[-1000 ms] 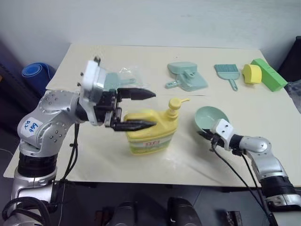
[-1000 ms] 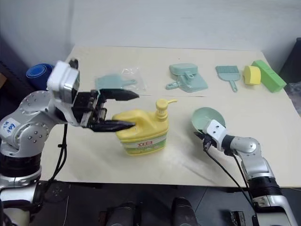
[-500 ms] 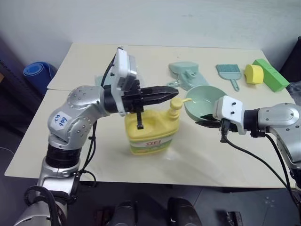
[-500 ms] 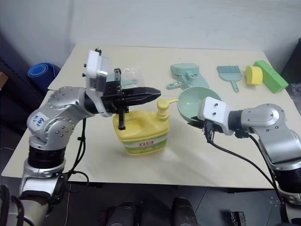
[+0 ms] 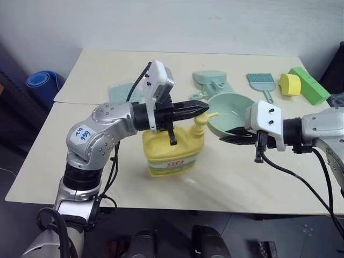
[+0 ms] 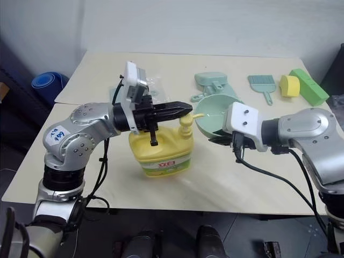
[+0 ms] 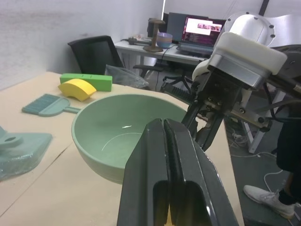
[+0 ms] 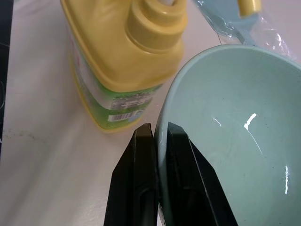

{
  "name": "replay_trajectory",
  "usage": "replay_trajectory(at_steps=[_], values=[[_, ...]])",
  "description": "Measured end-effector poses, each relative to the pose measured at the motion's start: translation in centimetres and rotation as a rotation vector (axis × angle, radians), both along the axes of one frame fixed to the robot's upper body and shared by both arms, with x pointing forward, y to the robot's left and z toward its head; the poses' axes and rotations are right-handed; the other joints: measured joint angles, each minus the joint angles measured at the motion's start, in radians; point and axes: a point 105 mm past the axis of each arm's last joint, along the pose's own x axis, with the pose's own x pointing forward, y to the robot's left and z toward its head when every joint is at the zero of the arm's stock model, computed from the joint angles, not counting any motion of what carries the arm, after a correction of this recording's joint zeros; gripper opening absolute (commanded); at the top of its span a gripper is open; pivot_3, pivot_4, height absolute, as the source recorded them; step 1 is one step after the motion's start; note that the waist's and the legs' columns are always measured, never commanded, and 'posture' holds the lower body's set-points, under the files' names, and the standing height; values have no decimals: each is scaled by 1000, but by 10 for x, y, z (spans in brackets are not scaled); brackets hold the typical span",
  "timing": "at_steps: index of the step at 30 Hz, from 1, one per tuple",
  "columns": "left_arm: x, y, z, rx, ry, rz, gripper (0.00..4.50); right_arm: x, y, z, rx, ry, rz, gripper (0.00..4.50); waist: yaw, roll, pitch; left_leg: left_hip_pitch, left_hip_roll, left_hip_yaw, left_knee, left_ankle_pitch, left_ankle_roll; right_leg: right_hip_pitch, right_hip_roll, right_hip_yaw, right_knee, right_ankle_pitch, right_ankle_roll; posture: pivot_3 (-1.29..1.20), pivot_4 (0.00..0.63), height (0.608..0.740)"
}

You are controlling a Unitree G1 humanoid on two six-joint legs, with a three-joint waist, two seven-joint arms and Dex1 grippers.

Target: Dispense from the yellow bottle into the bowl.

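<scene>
The right gripper [image 8: 155, 136], pinching the rim of the bowl [image 5: 228, 107], has raised it to the spout of the yellow bottle [image 5: 171, 153], while the left gripper [image 5: 201, 109], now clenched empty, sits above the pump, ready to press.

The room is bright with soft, even light. The pale cream tabletop [image 5: 161, 64] looks evenly lit, with only faint grey shadows under the squat yellow plastic bottle [image 5: 172, 153]. A small white shine sits inside the round mint-green plastic bowl [image 8: 235, 141], so light falls from above. Up close, the black fingers [image 7: 169, 179] look a little soft and blurry. In the left wrist view, the far desk and glowing laptop screen [image 7: 203, 29] are fuzzy too.
</scene>
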Motion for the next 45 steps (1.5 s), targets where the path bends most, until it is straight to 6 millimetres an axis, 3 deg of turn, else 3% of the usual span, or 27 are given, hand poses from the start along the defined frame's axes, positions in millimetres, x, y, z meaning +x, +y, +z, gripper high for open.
replay_trajectory(at_steps=[24, 32, 45], values=[[-1, 4, 5, 160, -75, -17, 79, -7, 7, 0, 21, 46, 12, 0, 2, 0, 0, 0, 0, -1, 0, 0, 0, 2, 0, -1, -1, 0, 0, 0, 150, 740], [-5, -7, 9, 187, -64, -61, 79, -8, 8, -1, 24, 55, 17, 0, 0, 0, 0, 0, 0, -1, 0, 0, 0, 1, 0, -1, -1, 0, 0, 0, 150, 740], [-8, -2, 4, 258, -41, -18, 79, -9, 9, -1, 31, 55, 14, 0, 0, 0, 0, 1, 0, -1, 0, 0, 0, 1, 0, 0, 0, 0, 0, 0, 150, 740]])
